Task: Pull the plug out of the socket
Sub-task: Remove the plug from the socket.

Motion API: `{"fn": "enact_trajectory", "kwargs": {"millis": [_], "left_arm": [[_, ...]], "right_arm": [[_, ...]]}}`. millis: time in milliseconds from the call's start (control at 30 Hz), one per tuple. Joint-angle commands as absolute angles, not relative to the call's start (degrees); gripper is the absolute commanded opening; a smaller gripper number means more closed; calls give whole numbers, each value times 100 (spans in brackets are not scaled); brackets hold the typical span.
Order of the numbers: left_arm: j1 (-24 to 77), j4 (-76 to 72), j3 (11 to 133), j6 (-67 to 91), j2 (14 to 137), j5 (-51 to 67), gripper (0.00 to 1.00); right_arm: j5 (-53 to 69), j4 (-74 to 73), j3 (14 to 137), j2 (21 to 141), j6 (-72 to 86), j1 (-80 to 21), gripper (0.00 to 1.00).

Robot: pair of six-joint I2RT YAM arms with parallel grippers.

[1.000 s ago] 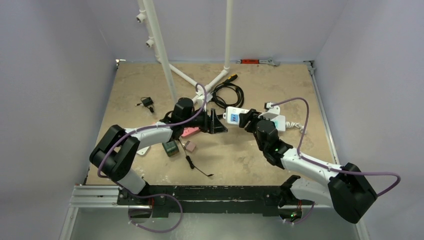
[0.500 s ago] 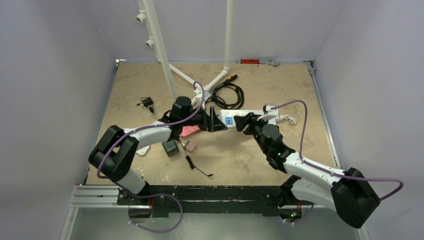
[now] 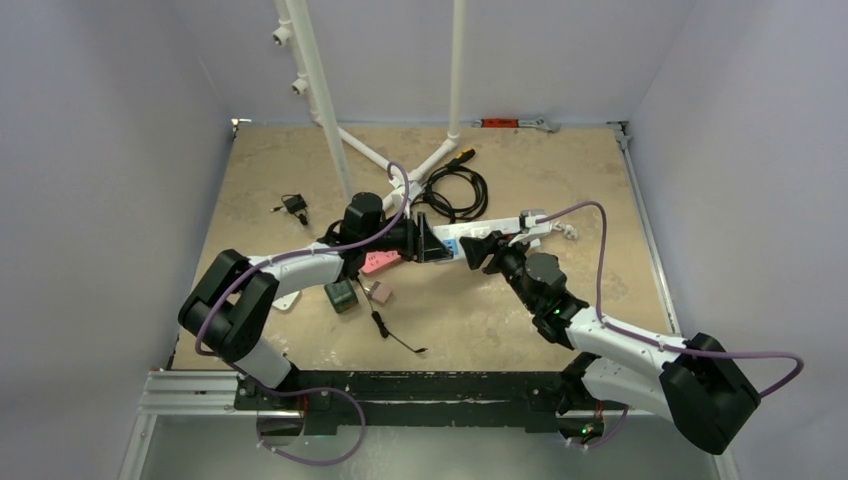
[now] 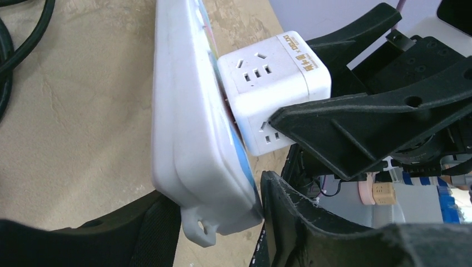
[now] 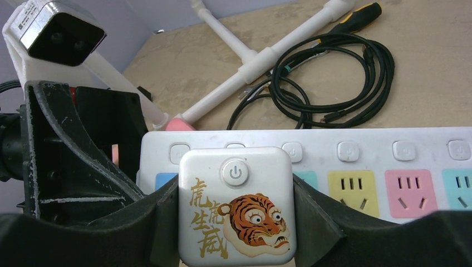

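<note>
Finds white plastic cube plug with tiger print (image 5: 236, 206) seated near one end of long white plastic power strip (image 4: 183, 139), mid-table. Finds right gripper (image 5: 236, 194) clamped on cube's sides, evidently for extraction. Finds left gripper (image 4: 217, 203) closed round strip's end, presumably bracing against pull.

— What sort of place is this?
— A robotics lab, one test cell. A left arm (image 3: 300, 265) and a right arm (image 3: 620, 335) stand on a black mounting beam (image 3: 430, 385) at the edge of a bare tan table (image 3: 560, 170), boxed in by plain pale walls (image 3: 100, 200).
— What else shows it?
— A white pipe frame (image 3: 318, 100) stands on the table, and purple cables (image 3: 600, 265) run loose along the arms.
</note>
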State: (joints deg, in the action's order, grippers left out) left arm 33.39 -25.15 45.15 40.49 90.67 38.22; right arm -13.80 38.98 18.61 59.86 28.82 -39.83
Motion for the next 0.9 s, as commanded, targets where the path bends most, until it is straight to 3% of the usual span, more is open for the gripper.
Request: {"fn": "enact_trajectory", "kwargs": {"millis": [0,367,867], "left_arm": [[3313,-2869,4547,4124,9073,3968,45],[3312,-2880,4500,4233,9127,3932,0],[3313,-2765,4469,4209,9094,3755,0]], "right_arm": [[-1276,4818,1916,5914,2787,-4043,0],[-1817,4826,1890,6144,2928,-4099,0],[-3525,4381,2261,6473,2778,-5150,0]]}}
